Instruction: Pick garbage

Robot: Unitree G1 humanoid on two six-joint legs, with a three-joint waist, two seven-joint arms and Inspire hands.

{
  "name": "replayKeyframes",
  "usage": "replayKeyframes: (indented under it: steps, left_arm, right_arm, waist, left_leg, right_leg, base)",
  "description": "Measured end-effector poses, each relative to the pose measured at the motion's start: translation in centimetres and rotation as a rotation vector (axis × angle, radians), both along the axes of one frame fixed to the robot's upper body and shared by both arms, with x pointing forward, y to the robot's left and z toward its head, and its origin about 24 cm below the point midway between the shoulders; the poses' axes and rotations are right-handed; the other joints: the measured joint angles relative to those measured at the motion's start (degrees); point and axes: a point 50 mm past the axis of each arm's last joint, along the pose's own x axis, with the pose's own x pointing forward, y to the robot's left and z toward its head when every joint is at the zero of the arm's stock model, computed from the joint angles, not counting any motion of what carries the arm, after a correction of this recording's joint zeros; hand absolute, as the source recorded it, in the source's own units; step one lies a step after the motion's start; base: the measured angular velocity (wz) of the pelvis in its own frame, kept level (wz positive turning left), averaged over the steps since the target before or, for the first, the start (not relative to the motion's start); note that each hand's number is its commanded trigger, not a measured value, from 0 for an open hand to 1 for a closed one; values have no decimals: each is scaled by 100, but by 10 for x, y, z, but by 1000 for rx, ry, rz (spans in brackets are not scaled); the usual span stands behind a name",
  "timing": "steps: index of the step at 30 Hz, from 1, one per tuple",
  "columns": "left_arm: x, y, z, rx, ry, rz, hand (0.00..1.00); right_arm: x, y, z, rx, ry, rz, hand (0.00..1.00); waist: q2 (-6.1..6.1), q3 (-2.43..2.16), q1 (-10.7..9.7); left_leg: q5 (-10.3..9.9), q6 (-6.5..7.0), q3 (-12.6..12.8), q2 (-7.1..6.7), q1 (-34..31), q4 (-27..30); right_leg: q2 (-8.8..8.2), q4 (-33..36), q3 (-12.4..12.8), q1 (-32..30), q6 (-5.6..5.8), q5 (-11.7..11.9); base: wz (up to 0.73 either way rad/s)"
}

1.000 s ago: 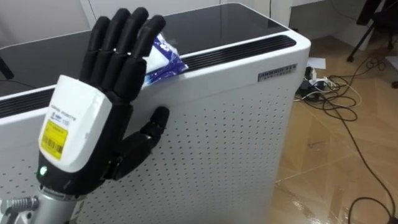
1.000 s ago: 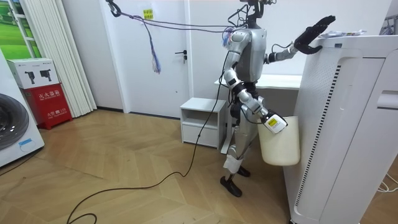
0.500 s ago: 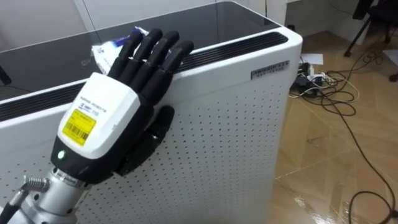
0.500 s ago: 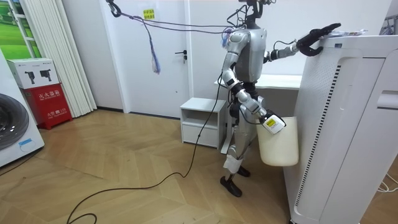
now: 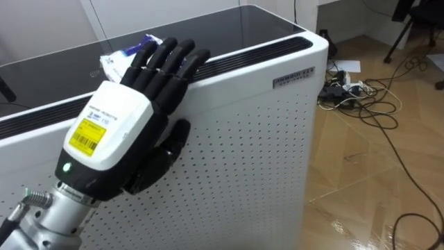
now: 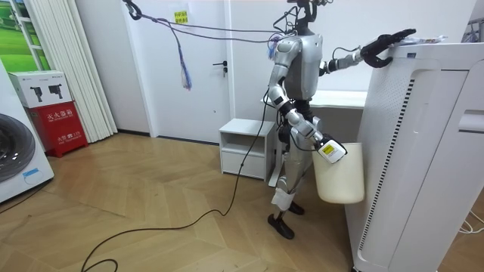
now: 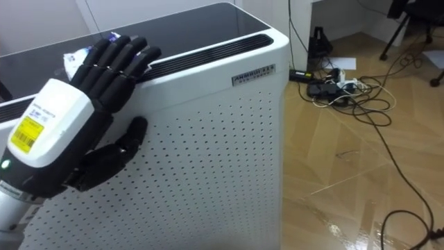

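The left hand (image 5: 114,135) is seen raised against a tall white perforated appliance (image 5: 243,139), entering the left eye view from seven o'clock. Its fingers (image 5: 170,66) are stretched out nearly straight and laid over the top front edge of the appliance, beside the slotted vent, while the thumb is spread downward against the perforated front. Nothing is gripped by it.

The garbage, a crumpled white-and-blue wrapper (image 5: 119,61), is found on the dark glossy top of the appliance at about eleven o'clock in the view. It lies just under and behind the fingertips, and is partly covered by them. Whether the fingertips are pressed onto it cannot be told.

A tangle of cables (image 5: 368,104) is seen on the wooden floor at two o'clock.

In the room view the robot is shown standing upright beside the appliance. The right hand (image 6: 330,150) is lowered and holds a cream bin (image 6: 340,177), and its fingers are nearly closed on it.
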Motion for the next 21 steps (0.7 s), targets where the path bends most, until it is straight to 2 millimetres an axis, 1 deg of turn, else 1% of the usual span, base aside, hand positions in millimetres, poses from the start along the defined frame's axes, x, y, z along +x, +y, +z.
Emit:
replayKeyframes:
  steps: [1, 2, 8, 10, 14, 17, 21]
  left_arm:
    - [0, 1, 1, -3, 4, -1, 60]
    - [1, 2, 2, -4, 15, -1, 100]
    - [4, 7, 2, -3, 53, 16, 100]
    - [5, 9, 6, -35, 37, 26, 100]
    - [6, 13, 11, -65, 18, 40, 100]
    - [6, 15, 12, -104, 6, 58, 100]
    - [4, 15, 17, -97, -21, 65, 100]
  right_arm:
    - [0, 0, 0, -1, -1, -2, 100]
    - [0, -1, 0, -3, -3, -5, 100]
    - [2, 0, 2, -5, -3, -11, 100]
    - [2, 0, 2, -6, 2, -13, 100]
    - [1, 0, 2, -10, 9, -15, 100]
    - [1, 0, 2, -2, 16, -8, 100]
    - [-1, 0, 1, 6, 25, 1, 100]
  waist:
    - [-1, 0, 10]
    - [-1, 0, 8]
    - [7, -7, 6]
    - [10, -10, 6]
    - [57, -44, 8]
    - [54, -45, -12]
    - [17, -57, -17]
  left_leg:
    - [4, -3, 1, 0, -4, 1]
    - [10, -6, 2, 0, -4, 1]
    - [25, -28, 49, 24, 16, -1]
    - [27, -31, 62, 31, 17, -2]
    - [28, -32, 113, 39, 35, -30]
    - [29, -35, 140, 41, 67, -52]
    - [32, -39, 140, 44, 86, -52]
  right_leg:
    - [0, 1, 2, -5, -1, 0]
    - [-1, 11, 5, -15, -5, -2]
    - [8, 2, 28, -13, -36, 0]
    - [11, 3, 37, -12, -41, 3]
    - [9, 11, 80, -14, -44, 5]
    - [9, 33, 111, -34, -57, -8]
    - [11, 37, 112, -36, -65, -19]
  base:
    - [0]
    - [0]
    - [-3]
    - [-4]
    - [-7]
    - [-7]
    - [0]
